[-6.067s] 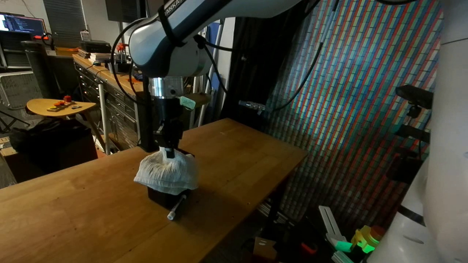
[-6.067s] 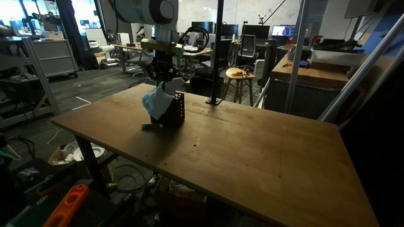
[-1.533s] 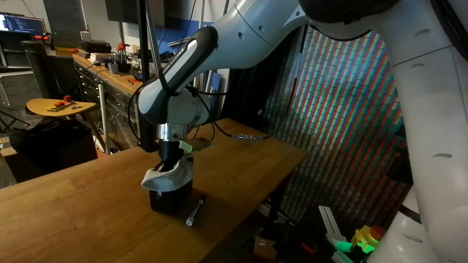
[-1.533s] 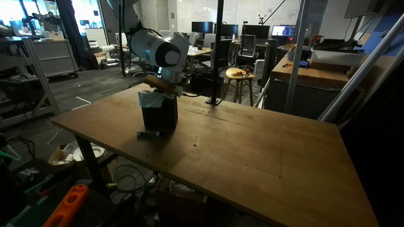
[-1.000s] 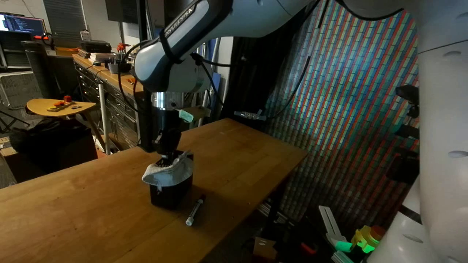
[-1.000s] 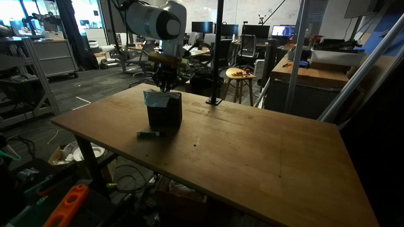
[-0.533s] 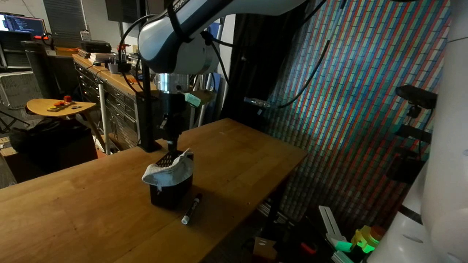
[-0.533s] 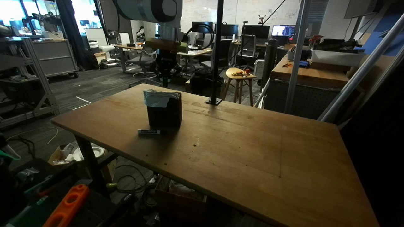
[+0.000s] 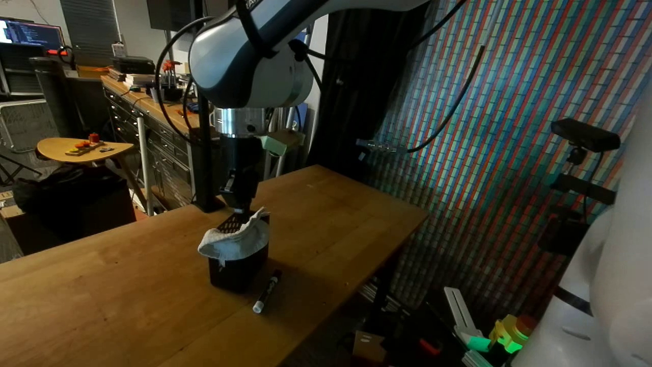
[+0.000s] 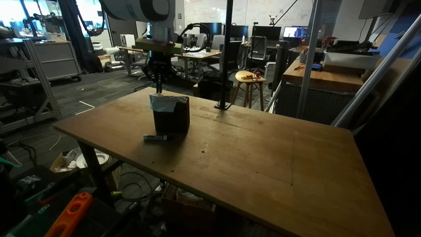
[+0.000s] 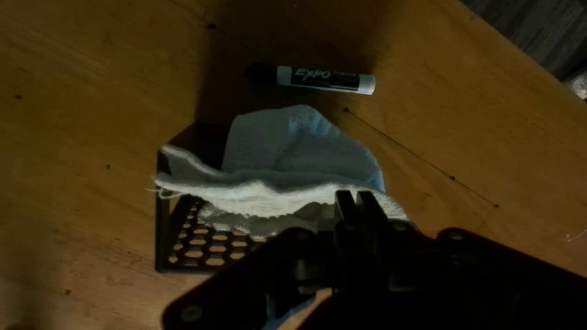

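Observation:
My gripper (image 11: 355, 197) is above the black box, its two fingers together with only a narrow gap at the tips and nothing seen between them. It also shows in both exterior views (image 9: 241, 209) (image 10: 159, 88). The black box (image 9: 237, 275) stands upright on the table, with hexagonal holes in a wall (image 11: 202, 247). A white cloth (image 9: 235, 248) hangs over one rim of the box, partly outside and partly inside; it also shows in the wrist view (image 11: 275, 190). A black-and-white Expo marker (image 11: 325, 79) lies on the table beside the box, also in both exterior views (image 9: 267, 291) (image 10: 156, 137).
The wooden table (image 10: 263, 148) bears the box and marker. A black post (image 10: 226, 65) rises from the table's edge. A stool with small toys (image 9: 84, 148), a drawer bench (image 9: 153, 112) and a mounted camera (image 9: 586, 135) stand around it.
Earlier my gripper held the cloth over the box, then went down to the box and rose without the cloth, which now drapes over the rim. The marker shifted a little. Lately the gripper moved sideways.

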